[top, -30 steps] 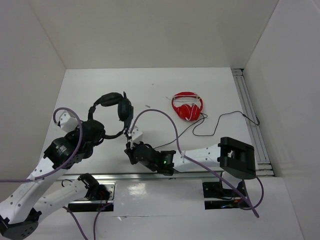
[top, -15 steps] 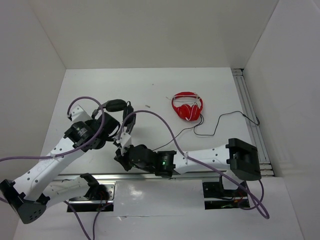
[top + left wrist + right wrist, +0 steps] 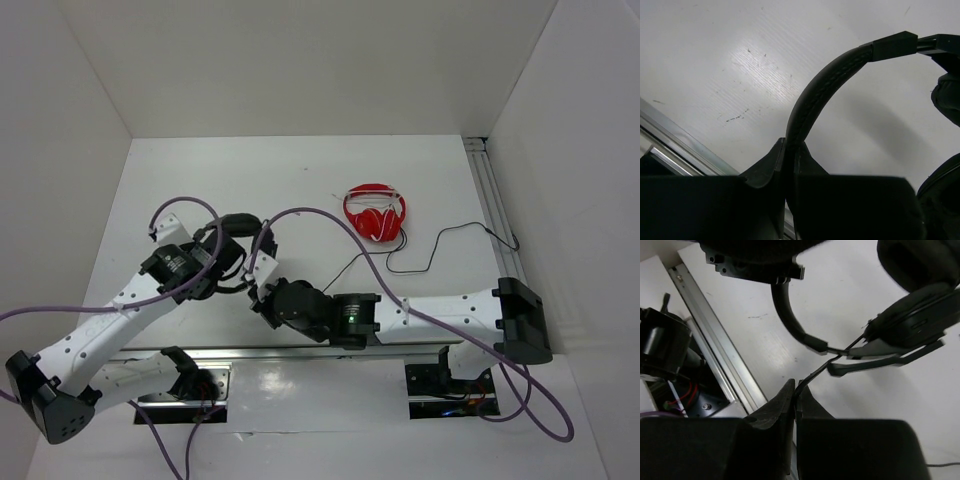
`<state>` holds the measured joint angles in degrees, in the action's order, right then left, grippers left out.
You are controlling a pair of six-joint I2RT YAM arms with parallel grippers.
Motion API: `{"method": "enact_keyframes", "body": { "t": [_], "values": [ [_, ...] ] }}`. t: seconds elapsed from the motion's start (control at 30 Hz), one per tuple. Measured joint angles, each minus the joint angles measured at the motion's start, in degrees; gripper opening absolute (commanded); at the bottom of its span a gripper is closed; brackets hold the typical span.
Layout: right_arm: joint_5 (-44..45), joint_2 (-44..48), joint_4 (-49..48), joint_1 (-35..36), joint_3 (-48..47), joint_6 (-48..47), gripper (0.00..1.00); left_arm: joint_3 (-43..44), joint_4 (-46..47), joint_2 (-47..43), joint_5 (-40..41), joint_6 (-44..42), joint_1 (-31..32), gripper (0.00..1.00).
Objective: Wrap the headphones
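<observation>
The black headphones (image 3: 238, 226) hang at the table's near left, mostly hidden under my left arm in the top view. My left gripper (image 3: 790, 148) is shut on the padded headband (image 3: 826, 82), which arches up and right to an earcup (image 3: 947, 95). Just to its right, my right gripper (image 3: 797, 390) is shut on the thin black cable (image 3: 816, 373) close to where it leaves the other earcup (image 3: 920, 322). In the top view the two grippers (image 3: 232, 268) (image 3: 262, 292) sit close together. The rest of the cable (image 3: 440, 246) trails right across the table.
Red headphones (image 3: 375, 212) lie at mid-table, beyond the cable. A metal rail (image 3: 495, 220) runs along the right edge, another (image 3: 715, 335) along the near edge below my right gripper. Purple arm cables (image 3: 320, 225) loop above the grippers. White walls enclose the table.
My left arm has come down a little, still holding the headphones by the headband next to the right gripper. The right arm has stretched out flatter, its gripper still on the cable.
</observation>
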<state>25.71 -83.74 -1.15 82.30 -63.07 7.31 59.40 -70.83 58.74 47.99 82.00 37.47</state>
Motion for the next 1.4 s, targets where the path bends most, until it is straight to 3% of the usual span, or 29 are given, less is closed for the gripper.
{"method": "enact_keyframes", "body": {
  "t": [0.53,1.13,1.27,1.4],
  "values": [
    [2.0,1.1,13.4,-1.6,-4.5,-10.5,0.00,-3.1,16.9,4.9,-11.5,-23.6,2.2,0.00],
    [-18.9,2.3,39.2,-10.2,-15.6,-18.7,0.00,-1.2,19.2,5.9,-16.9,-35.8,2.6,0.00],
    [-11.5,2.5,39.0,-9.3,-14.7,-17.6,0.00,-0.9,19.3,6.1,-18.6,-37.8,2.6,0.00],
    [0.2,6.3,33.7,-7.5,-7.8,-16.6,0.09,-0.9,20.3,5.5,-22.1,-40.3,2.6,0.00]
  ]
}}
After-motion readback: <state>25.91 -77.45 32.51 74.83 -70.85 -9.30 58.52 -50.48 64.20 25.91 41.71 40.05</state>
